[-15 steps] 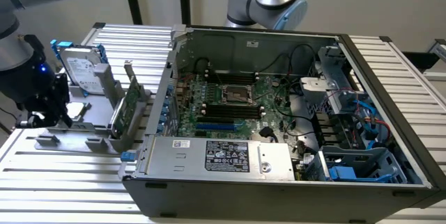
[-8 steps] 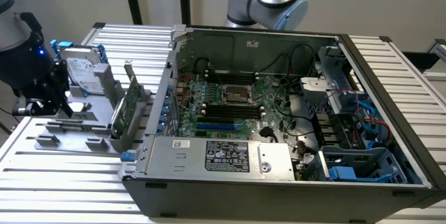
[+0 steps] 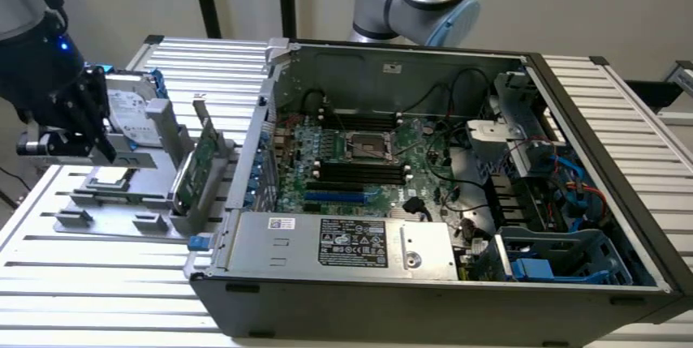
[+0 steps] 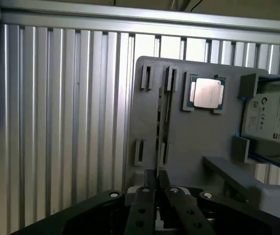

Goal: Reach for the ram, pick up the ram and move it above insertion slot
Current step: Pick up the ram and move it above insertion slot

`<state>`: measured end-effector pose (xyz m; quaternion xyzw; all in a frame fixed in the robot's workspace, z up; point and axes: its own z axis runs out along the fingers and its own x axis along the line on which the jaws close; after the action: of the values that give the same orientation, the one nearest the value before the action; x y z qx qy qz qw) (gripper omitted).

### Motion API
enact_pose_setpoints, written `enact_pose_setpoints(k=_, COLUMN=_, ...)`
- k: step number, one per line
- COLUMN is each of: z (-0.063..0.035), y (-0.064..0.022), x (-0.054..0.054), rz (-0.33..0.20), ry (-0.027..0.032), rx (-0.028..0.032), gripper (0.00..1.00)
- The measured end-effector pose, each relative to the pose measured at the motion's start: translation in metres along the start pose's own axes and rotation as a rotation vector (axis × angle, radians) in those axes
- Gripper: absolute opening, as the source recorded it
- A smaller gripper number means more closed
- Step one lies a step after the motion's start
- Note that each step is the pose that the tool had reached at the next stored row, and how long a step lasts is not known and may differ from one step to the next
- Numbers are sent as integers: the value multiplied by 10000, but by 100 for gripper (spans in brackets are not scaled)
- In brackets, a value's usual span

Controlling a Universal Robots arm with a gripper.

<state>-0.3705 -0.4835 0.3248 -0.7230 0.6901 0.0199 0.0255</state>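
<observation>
My gripper (image 3: pixel 65 152) hangs over the grey parts fixture (image 3: pixel 114 210) at the exterior view's left, well above its surface. In the wrist view its two black fingers (image 4: pixel 148 188) stand almost together, leaving only a hairline gap at the gripper (image 4: pixel 156 174). A thin dark strip, the ram (image 4: pixel 158 139) seen edge-on, runs between the fixture's small slotted posts, straight in line with that gap. Whether the fingers hold it or it rests in the fixture below cannot be made out. The black memory slots (image 3: pixel 363 171) lie on the motherboard inside the open computer case (image 3: pixel 433 275).
A wider green expansion card (image 3: pixel 193 168) with a metal bracket stands on the fixture's edge nearest the case. A processor chip (image 4: pixel 207 93) and a hard drive (image 4: pixel 273 117) also sit on the fixture (image 4: pixel 189 147). Ribbed aluminium table (image 4: pixel 56 122) surrounds it. Cables and a drive cage crowd the case's right side.
</observation>
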Motion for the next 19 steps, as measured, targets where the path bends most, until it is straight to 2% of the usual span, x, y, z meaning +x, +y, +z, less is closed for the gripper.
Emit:
enact_pose_setpoints(k=6, z=-265, y=-177, x=-7, rz=-67, ry=-135, rx=2, gripper=14)
enact_pose_setpoints(k=19, z=-661, y=-751, x=-1, rz=-170, ry=-544, rx=14, gripper=14)
